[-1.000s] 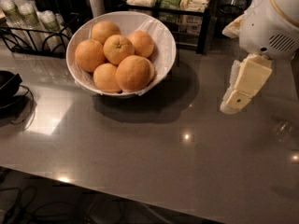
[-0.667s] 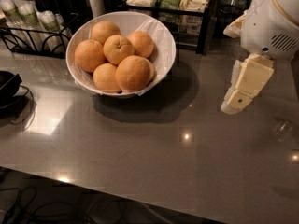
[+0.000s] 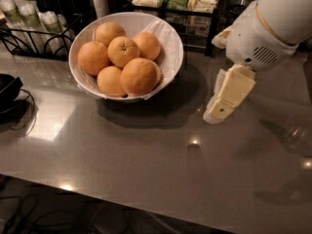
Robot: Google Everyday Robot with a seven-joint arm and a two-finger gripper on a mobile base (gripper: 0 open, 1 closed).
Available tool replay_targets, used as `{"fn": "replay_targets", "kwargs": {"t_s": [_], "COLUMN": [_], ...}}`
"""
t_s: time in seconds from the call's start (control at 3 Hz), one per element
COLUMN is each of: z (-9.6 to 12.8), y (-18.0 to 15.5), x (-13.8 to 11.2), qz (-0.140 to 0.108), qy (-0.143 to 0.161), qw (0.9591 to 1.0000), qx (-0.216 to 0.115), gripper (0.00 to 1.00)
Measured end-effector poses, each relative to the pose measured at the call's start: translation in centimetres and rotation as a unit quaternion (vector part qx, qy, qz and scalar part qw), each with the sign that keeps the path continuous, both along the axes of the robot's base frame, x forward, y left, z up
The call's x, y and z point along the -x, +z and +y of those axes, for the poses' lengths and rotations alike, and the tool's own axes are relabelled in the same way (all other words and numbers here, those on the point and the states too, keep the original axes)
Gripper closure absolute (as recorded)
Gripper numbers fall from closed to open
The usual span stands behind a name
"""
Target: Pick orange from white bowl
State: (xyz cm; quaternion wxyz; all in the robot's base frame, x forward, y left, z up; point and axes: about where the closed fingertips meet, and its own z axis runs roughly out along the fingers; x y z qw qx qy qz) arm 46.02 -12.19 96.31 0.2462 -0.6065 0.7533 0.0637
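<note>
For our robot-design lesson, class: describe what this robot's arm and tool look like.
The arm is a bulky, rounded white shell with a thin tan ring line and small vent holes. The tool, right of the white bowl, is cream, blocky and tapering, with a small dark mark near its tip. No cables show.

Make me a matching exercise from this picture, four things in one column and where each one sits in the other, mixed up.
Things
1. largest orange
2. white bowl
3. gripper
4. wire rack

Places
A. right of the white bowl, outside it
B. front of the pile inside the white bowl
C. far left, behind the white bowl
D. on the grey table, left of centre, holding the fruit

Pairs: 1-B, 2-D, 3-A, 4-C
</note>
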Motion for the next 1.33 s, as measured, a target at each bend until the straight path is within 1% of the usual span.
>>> {"fn": "replay_targets", "kwargs": {"t_s": [0.33,0.67,1.0,1.33], "z": [5.5,5.5,6.6,9.4], "y": [-0.6,-0.6,-0.7,0.2], "x": [-1.1,-1.1,-1.3,-1.8], "qz": [-0.001,-0.002,-0.005,-0.015], "qy": [0.022,0.022,0.020,0.034], "qw": [0.9982,0.9982,0.9958,0.9891], "qx": [-0.056,-0.056,-0.089,-0.142], "gripper": [0.00,0.00,0.00,0.00]}}
